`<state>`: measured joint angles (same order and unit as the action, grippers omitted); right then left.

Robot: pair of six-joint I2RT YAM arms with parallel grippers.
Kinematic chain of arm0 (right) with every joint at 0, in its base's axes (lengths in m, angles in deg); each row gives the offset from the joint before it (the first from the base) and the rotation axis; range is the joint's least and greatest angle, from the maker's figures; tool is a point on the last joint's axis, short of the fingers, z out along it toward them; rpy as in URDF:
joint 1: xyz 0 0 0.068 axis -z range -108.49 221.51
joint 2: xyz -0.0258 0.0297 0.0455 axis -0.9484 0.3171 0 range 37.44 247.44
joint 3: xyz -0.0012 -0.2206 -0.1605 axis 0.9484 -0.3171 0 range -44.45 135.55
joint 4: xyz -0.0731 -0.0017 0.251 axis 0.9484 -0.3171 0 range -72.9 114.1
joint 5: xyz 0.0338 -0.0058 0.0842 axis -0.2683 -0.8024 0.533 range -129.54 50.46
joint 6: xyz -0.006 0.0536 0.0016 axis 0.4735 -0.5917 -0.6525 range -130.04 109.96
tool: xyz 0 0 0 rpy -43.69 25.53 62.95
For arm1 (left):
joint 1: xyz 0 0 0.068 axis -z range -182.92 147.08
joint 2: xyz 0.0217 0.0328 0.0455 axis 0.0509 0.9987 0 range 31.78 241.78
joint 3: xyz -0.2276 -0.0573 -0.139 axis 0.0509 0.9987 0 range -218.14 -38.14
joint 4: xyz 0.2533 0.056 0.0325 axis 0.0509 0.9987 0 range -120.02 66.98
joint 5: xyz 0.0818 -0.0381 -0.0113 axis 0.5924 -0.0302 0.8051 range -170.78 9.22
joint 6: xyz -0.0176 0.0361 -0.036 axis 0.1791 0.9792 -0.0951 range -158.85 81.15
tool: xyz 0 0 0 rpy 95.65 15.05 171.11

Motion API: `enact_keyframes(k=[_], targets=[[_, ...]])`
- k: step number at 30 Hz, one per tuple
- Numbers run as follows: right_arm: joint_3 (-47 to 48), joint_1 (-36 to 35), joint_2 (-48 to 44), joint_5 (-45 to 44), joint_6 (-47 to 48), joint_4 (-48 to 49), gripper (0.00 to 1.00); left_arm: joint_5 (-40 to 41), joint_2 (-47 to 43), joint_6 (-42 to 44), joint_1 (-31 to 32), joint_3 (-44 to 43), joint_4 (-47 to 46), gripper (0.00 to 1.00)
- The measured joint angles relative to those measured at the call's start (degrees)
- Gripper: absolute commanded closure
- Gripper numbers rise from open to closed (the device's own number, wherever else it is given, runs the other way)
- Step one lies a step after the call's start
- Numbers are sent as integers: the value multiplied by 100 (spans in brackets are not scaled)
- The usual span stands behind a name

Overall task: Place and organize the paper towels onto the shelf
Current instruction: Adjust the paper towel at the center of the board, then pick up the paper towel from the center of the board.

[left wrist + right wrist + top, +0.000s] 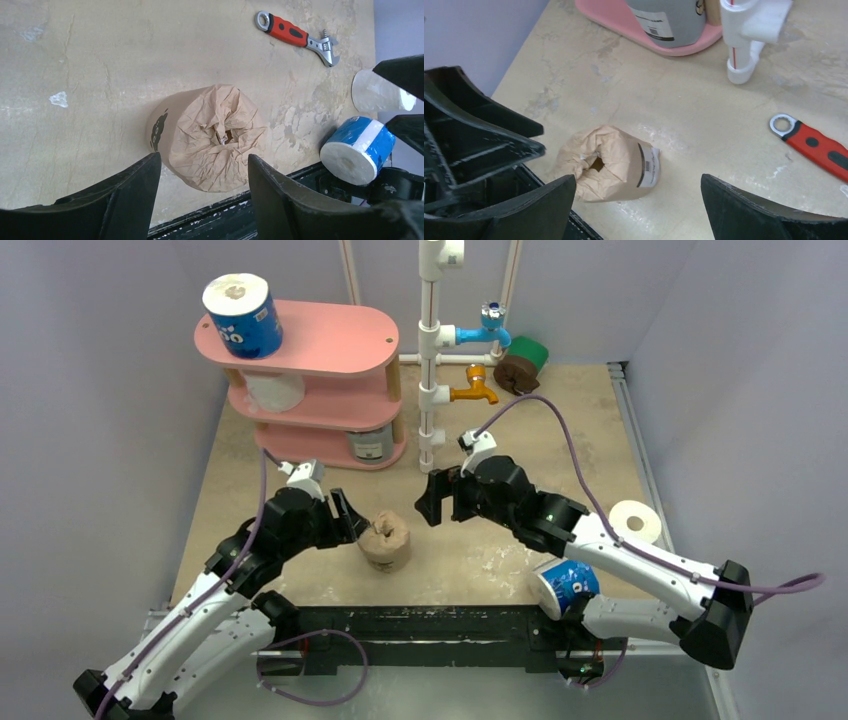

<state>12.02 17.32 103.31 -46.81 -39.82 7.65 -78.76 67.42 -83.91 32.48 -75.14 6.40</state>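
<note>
Beige, stained tabletop point(610, 430); lilac-grey walls all round. The pink shelf point(330, 335) stands at the far left.
- Top tier: blue printed roll point(241, 315), upright at the left end.
- Middle tier: bare white roll point(273, 390).
- Bottom tier: grey roll point(370, 443), at the right end.

Just right of the shelf is the white pipe frame point(430, 350) with its blue and orange taps. Behind the taps, the green roll point(532, 353) and dark brown roll point(513, 375) touch each other.

The brown-wrapped roll point(386, 540) sits mid-tabletop, near my bases. My left jaws stand parted with that roll ahead of and below their tips, grasping nothing. The left fingers point(127, 192) are short of its wrapper, not touching it. My right jaws hang spread wide and empty, beyond the roll and facing it.

A second white roll point(636, 521) sits near the right edge. A second blue roll point(565, 585) is partly under my right arm. The red-handled wrench point(295, 37) lies apart from the rolls.
</note>
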Motion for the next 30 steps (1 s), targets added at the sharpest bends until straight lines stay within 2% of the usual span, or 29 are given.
enact_keyframes(k=[5, 9, 11, 15, 21, 26, 30], targets=[[-614, 39, -476, -251, -118, 74, 1, 251, 46, 79, 0, -291, 260, 30], [-1001, 66, -898, -457, -188, 125, 1, 695, 13, 68, 0, -328, 527, 19], [-1113, 70, -1088, -555, -208, 144, 2, 916, 0, 35, 0, -328, 632, 17], [-1294, 92, -1440, -721, -214, 199, 1, 1071, 155, 28, -2, -328, 645, 18], [-1473, 101, -1644, -855, -210, 232, 2, 610, 1307, 234, 0, -459, 498, 19], [-1609, 101, -1740, -857, -212, 229, 1, 210, 1405, 376, 0, -457, 221, 21], [-1665, 101, -1762, -857, -210, 229, 1, -46, 1622, 424, 0, -457, 2, 26]])
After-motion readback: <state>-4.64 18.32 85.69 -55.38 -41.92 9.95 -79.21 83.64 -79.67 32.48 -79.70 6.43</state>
